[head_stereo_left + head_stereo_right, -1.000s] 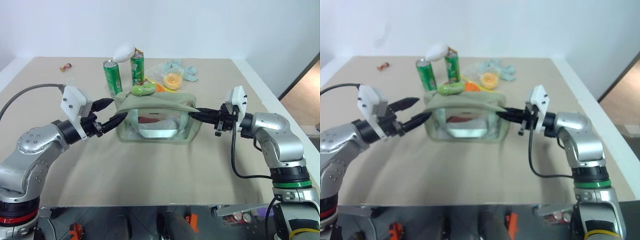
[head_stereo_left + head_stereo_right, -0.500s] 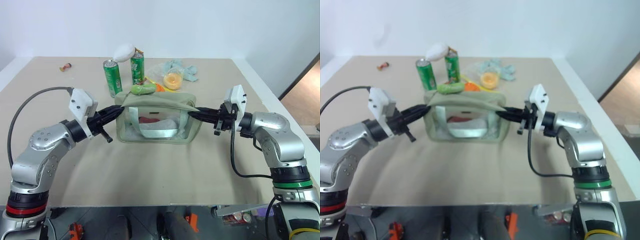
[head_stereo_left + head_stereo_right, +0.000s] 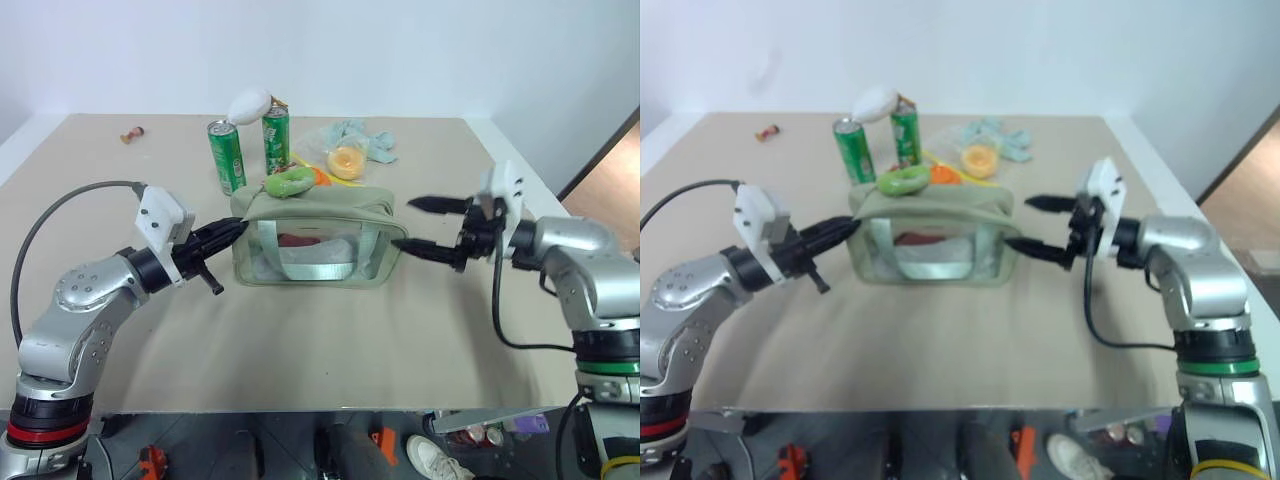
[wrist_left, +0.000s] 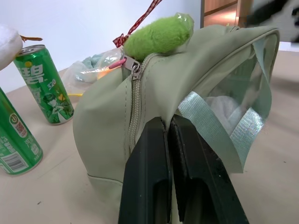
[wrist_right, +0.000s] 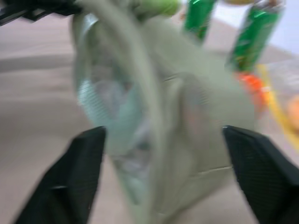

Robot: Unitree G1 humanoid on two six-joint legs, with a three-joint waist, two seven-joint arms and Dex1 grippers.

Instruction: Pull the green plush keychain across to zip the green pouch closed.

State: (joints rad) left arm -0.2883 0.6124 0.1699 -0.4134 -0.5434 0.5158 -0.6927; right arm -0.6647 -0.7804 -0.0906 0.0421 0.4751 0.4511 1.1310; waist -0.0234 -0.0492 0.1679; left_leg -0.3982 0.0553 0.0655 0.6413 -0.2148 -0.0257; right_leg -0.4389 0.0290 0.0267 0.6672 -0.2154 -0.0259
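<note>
Pouch first: we see the green pouch [image 3: 316, 236] sitting upright near the middle of the table [image 3: 300, 350], its clear window side facing us and something pale and something red showing through the plastic. The green plush keychain [image 3: 287, 182] lies on the pouch's top at its left end, and in the left wrist view it sits right at the zipper slider [image 4: 136, 69], at the end of the zipper line that runs down the pouch's end wall. Our left gripper [image 3: 234, 230] has its two black fingers [image 4: 148, 177] pressed together, and we read them as pinching the fabric of the pouch's left end, just below the zipper. Our right gripper [image 3: 418, 224] stands with its fingers spread wide apart, one above the other in the head views; the lower fingertip comes just to the pouch's right end, and we cannot tell whether it touches. Behind the pouch stand two green drink cans [image 3: 226, 156], with a white rounded object [image 3: 248, 103] at their tops, and to their right lies a clear wrapper holding something orange [image 3: 346, 160]. A small reddish item [image 3: 131, 134] lies at the table's far left.
</note>
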